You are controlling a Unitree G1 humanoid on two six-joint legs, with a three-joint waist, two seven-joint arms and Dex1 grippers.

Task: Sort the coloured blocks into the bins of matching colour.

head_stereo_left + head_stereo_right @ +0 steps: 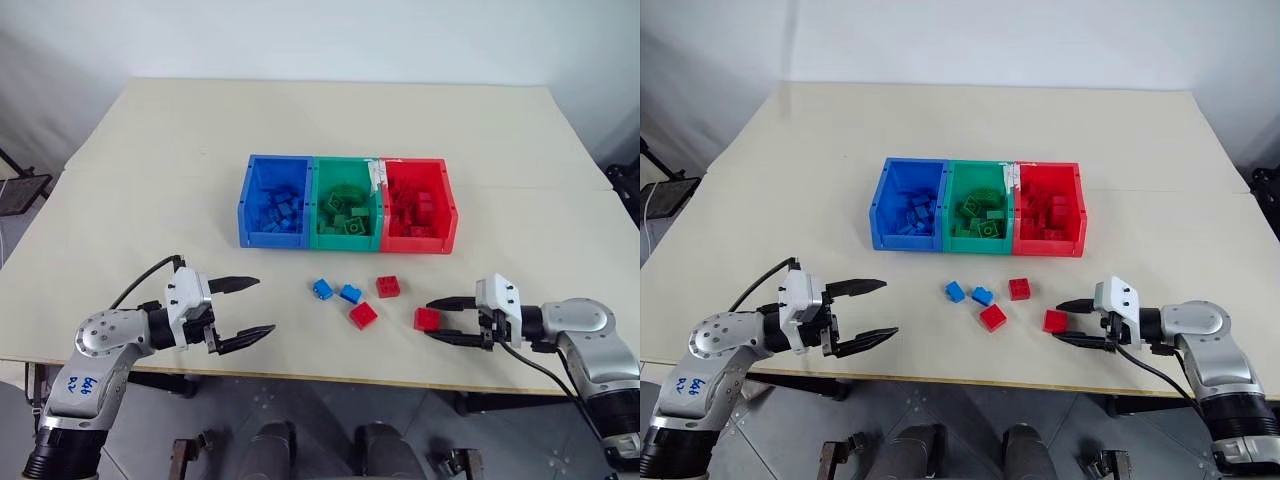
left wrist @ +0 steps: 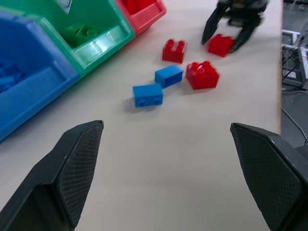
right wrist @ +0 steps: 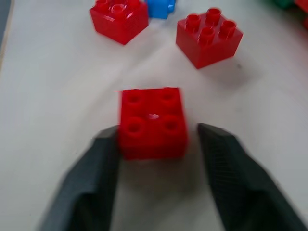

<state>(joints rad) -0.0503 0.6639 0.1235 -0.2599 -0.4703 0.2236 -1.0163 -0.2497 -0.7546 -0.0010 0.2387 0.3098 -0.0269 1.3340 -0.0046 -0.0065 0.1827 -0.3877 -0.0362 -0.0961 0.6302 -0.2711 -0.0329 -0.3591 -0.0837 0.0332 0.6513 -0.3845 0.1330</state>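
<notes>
From where I stand, the cream table [image 1: 150, 200] carries the three joined bins near its middle. The blue bin [image 1: 246, 205] is at 9 o'clock in the row, the green bin [image 1: 345, 243] is in the centre and the red bin [image 1: 451, 215] is at 3 o'clock. Each holds a heap of bricks in its own colour. At 6 o'clock from the bins, on the bare tabletop, five loose blocks lie in a small scatter. The first blue block [image 1: 322, 289] sits just beside the second blue block [image 1: 350, 294], which lies at its 3 o'clock. A red block [image 1: 388, 286] lies at 3 o'clock from that pair, below the seam between the green and red bins. Another red block [image 1: 363, 315] lies at 5 o'clock from the second blue one. The last red block [image 1: 425, 320] lies farthest out, at 4 o'clock from the group, studs up and flat on the table. The right gripper [image 1: 429, 318] reaches in low from 3 o'clock with its fingers on either side of this block. In the right wrist view one finger [image 3: 103, 154] rests against the block's side, while a sliver of table shows between the block and the other finger, so the block is bracketed but not yet pinched. The left gripper [image 1: 265, 305] hangs over bare table at 9 o'clock from the scatter, well apart from every block. Its fingers are spread wide and hold nothing.
</notes>
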